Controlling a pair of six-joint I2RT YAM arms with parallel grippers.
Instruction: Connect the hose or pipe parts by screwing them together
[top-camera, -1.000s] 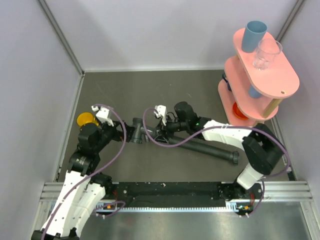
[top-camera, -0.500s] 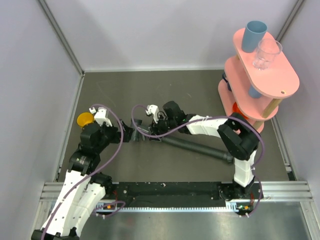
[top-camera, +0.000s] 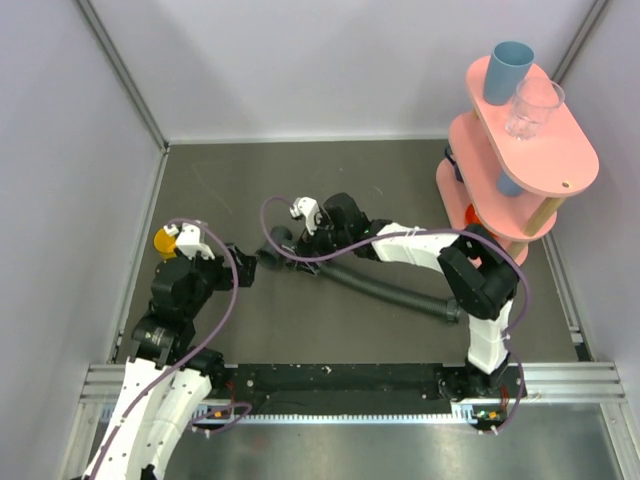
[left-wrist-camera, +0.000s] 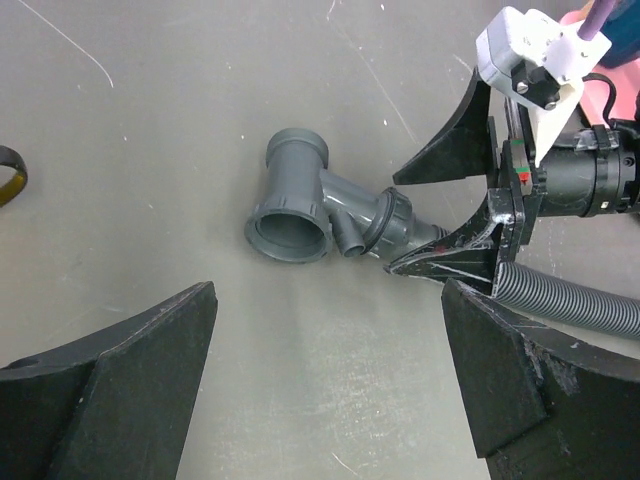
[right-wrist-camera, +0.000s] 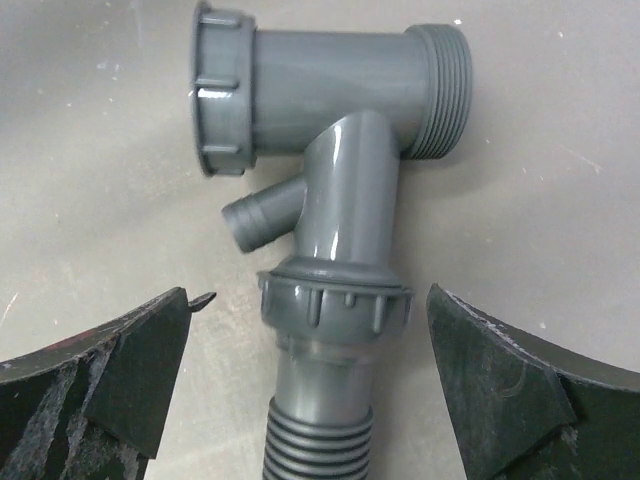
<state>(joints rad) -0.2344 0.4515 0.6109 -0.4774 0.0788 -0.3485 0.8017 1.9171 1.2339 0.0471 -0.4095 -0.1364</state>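
Note:
The dark grey branch fitting (top-camera: 274, 247) lies on the table with the ribbed black hose (top-camera: 395, 288) joined to its angled leg through a ribbed collar (right-wrist-camera: 335, 300). In the right wrist view the fitting (right-wrist-camera: 330, 100) lies just ahead and the hose (right-wrist-camera: 320, 440) runs back between the fingers. My right gripper (right-wrist-camera: 308, 300) is open, its jaws standing apart on either side of the collar without touching it. My left gripper (left-wrist-camera: 328, 330) is open over bare table, a short way back from the fitting (left-wrist-camera: 310, 200). In the top view it (top-camera: 240, 265) sits left of the fitting.
A pink tiered stand (top-camera: 520, 160) with a blue cup (top-camera: 508, 70) and a clear glass (top-camera: 533, 108) is at the far right. A yellow cup (top-camera: 165, 242) sits beside the left arm. Purple cables (top-camera: 290, 255) loop near the fitting. Walls close in on both sides and the back.
My right gripper has opened and let go of the collar. The hose and fitting shifted left. The left arm drew back to the left, away from the fitting.

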